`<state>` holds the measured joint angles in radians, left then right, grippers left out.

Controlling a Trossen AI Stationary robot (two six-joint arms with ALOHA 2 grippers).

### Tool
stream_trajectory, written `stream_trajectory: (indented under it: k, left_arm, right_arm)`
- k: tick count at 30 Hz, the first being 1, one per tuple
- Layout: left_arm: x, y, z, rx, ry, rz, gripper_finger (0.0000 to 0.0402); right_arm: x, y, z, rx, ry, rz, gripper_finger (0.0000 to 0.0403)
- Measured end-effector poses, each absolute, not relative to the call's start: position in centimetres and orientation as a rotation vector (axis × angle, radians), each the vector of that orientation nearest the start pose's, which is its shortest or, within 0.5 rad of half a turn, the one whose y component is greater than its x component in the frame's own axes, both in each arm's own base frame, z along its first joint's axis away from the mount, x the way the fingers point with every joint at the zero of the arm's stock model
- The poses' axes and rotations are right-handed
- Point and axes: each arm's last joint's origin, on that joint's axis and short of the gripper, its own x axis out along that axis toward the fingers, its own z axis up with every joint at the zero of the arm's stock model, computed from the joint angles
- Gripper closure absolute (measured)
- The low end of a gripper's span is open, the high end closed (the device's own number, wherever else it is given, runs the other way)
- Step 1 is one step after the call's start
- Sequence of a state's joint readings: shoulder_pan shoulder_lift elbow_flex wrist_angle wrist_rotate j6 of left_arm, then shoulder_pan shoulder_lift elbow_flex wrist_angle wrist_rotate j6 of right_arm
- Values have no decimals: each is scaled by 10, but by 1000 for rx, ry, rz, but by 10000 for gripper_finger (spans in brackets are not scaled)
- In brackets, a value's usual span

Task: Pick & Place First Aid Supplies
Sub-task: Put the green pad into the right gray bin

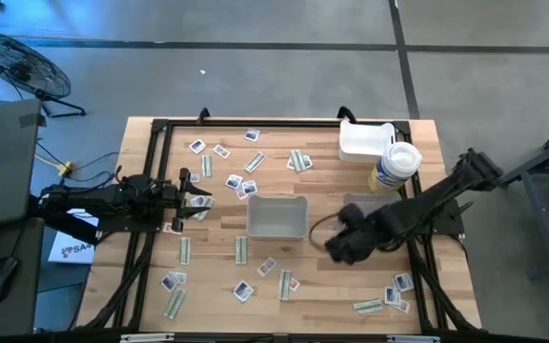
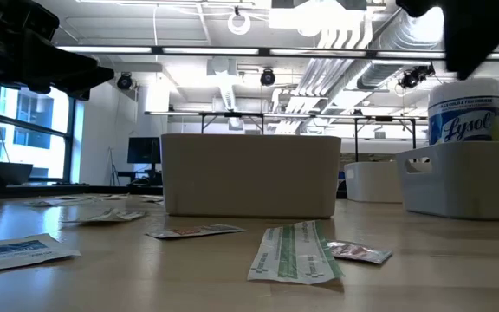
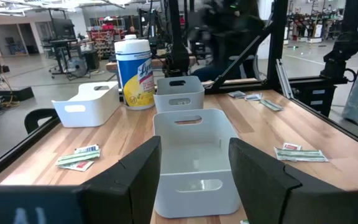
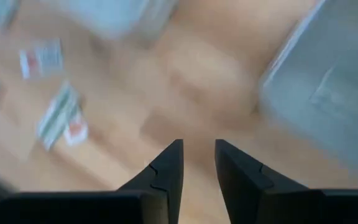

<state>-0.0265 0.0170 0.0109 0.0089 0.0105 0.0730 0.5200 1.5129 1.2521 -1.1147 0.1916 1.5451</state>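
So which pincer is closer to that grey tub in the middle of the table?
The right one. The right pincer hovers just beside the tub, over bare wood. The left pincer sits farther off on the other side, fingers open.

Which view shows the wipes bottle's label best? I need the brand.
The low view: the wipes bottle faces it, print legible. Left wrist view shows it farther off; high view shows mostly its lid; right wrist view misses it.

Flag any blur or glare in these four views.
Right wrist view: motion-smeared, its packets mere streaks, only the right gripper crisp. Low view: ceiling lights blown out. Left wrist view: far dark arm blurred. High view: sharp, evenly lit.
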Motion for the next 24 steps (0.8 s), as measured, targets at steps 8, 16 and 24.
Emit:
stream_trajectory:
  k: [8,16,24]
  left_arm:
    - [98,-3,167,73,-4,-37,216]
    - [98,-3,167,73,-4,-36,216]
    - [98,-3,167,73,-4,-37,216]
  right_arm:
    - [259,207,232,982,1490,-746,317]
    - [258,250,196,1016,1550,-719,317]
    - [258,245,173,1093,1601,-834,317]
